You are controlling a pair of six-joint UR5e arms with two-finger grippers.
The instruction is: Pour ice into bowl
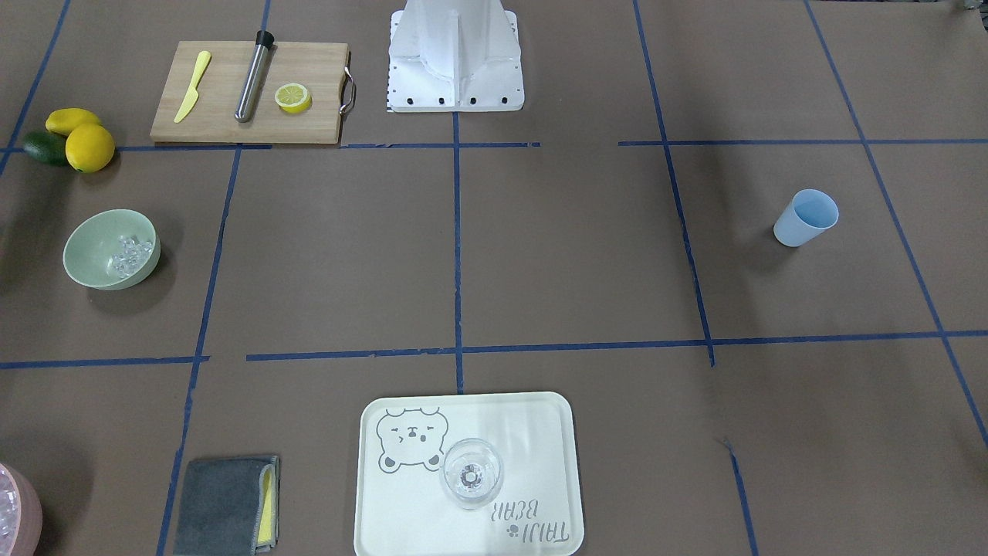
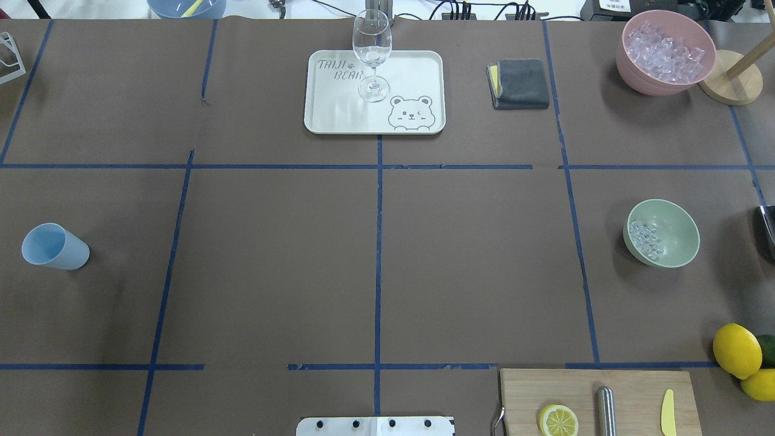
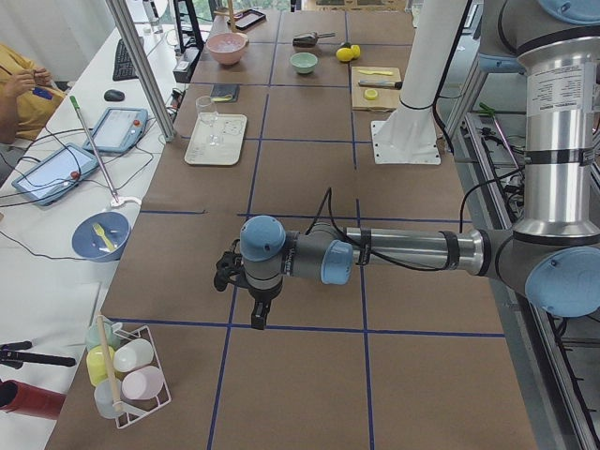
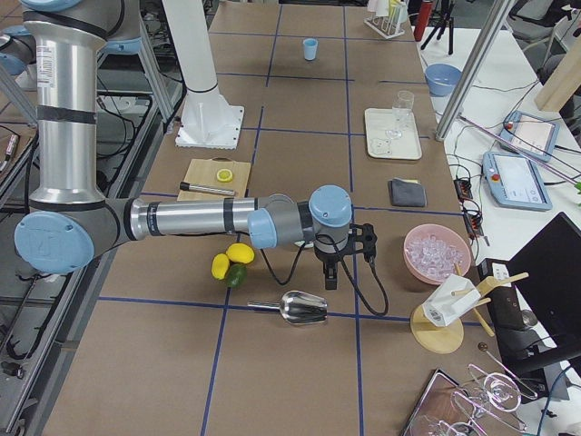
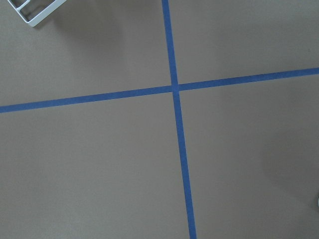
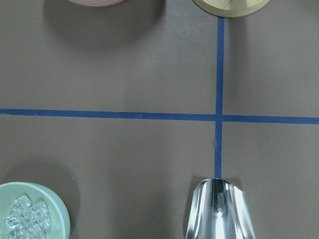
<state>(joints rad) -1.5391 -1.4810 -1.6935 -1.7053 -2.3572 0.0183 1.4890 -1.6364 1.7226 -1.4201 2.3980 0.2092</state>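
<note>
Ice (image 1: 130, 253) lay in a small heap inside the bowl (image 1: 86, 235), toward one side of its floor. The bowl stood upright on the robot's right half of the table, between the pink tub (image 2: 663, 54), which held many more cubes, and the lemons (image 2: 736, 350).

We found the right gripper (image 4: 332, 277) only in the side view. It hung over the table just above the metal scoop (image 6: 219, 211), and it held nothing, though from there we could not tell how far its fingers were spread. The scoop appeared to lie on the paper, its bright hollow empty. The left gripper (image 3: 255, 314) hovered over bare table well away from the bowl, and it was equally empty, the spread of its fingers equally impossible to judge. Its wrist camera showed crossed blue tape and a corner of the white rack.

We judged the pour largely made, with the arm either parked or about to take another scoopful. If more was wanted, we reckoned the scoop should be taken by its handle and kept level on the way from the tub. It should then be brought low over the middle of the bowl before tipping. A slow tilt mattered, since hard, slick cubes would bounce off the sloped wall and skitter across the paper. The light bowl could also slide if the scoop's lip nudged its rim.
</note>
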